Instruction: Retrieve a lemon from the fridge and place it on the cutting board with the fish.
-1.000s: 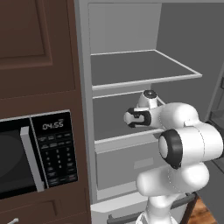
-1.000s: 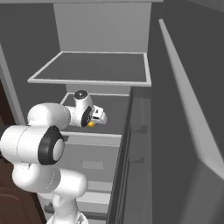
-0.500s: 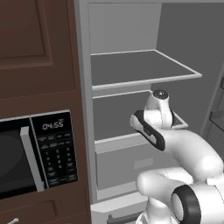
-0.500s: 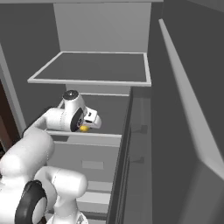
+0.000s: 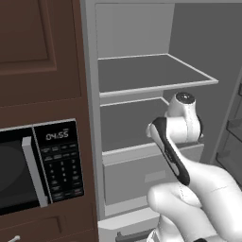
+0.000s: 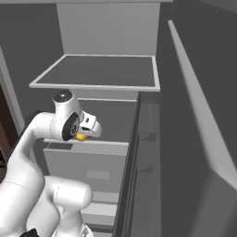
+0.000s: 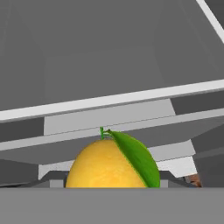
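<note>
Our end effector (image 6: 83, 135) is closed on the lemon (image 6: 81, 137), as we judge from the right base view, where the yellow fruit shows just beneath the white hand, tucked between it and the front edge of a grey shelf. From the left base view we record the fridge (image 5: 142, 71) standing open, with a flat grey upper shelf (image 5: 151, 75) and a drawer front (image 5: 142, 175) lower down; the white arm bends up from the lower right, and its wrist sits in front of the compartment below the upper shelf. We cannot make out the fingers or the fruit from this side, since the wrist covers them. A black microwave (image 5: 33, 165) set in brown cabinetry stands to the left of the fridge. From the right base view we note the same upper shelf above the hand, the drawer front below it, and the open fridge door (image 6: 185, 139) running along the right side. From the hand view we see the lemon (image 7: 105, 168) large and close at the bottom centre, with a green leaf (image 7: 135, 159) lying over its right side and a short green stem on top; behind it run grey shelf edges and panels of the fridge interior.
</note>
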Controlling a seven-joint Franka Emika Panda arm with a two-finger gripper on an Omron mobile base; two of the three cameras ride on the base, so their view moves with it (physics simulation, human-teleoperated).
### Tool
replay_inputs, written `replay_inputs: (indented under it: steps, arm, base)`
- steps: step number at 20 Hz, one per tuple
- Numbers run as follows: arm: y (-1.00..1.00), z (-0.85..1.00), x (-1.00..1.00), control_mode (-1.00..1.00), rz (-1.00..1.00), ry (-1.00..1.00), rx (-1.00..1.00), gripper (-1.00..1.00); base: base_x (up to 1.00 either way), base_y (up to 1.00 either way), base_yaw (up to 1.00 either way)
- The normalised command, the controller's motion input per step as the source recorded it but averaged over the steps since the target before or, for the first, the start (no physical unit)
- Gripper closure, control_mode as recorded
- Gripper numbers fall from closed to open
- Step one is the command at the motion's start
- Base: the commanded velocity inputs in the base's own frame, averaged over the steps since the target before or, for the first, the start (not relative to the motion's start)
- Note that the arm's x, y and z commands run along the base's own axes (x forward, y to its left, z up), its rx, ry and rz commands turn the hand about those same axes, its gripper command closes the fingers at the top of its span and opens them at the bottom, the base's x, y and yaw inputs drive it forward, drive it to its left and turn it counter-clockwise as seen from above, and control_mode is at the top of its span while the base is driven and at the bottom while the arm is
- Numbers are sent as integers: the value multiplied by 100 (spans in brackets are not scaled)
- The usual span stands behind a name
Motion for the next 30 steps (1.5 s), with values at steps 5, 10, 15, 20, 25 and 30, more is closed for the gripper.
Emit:
replay_inputs:
  steps: [5, 10, 15, 20, 25, 30]
  arm:
    - [8, 85, -65, -100, 0, 12, 1, 100]
    - [19, 46, -86, -100, 0, 5, 1, 100]
    - [10, 4, -26, -100, 0, 0, 0, 100]
    - [0, 0, -5, -100, 0, 0, 0, 100]
    - [0, 0, 0, 100, 0, 0, 0, 100]
    - [0, 0, 0, 100, 0, 0, 0, 100]
  base:
    - [0, 0, 0]
    - [0, 0, 0]
    - [0, 0, 0]
    - [0, 0, 0]
    - [-73, 0, -3]
    - [-84, 4, -2]
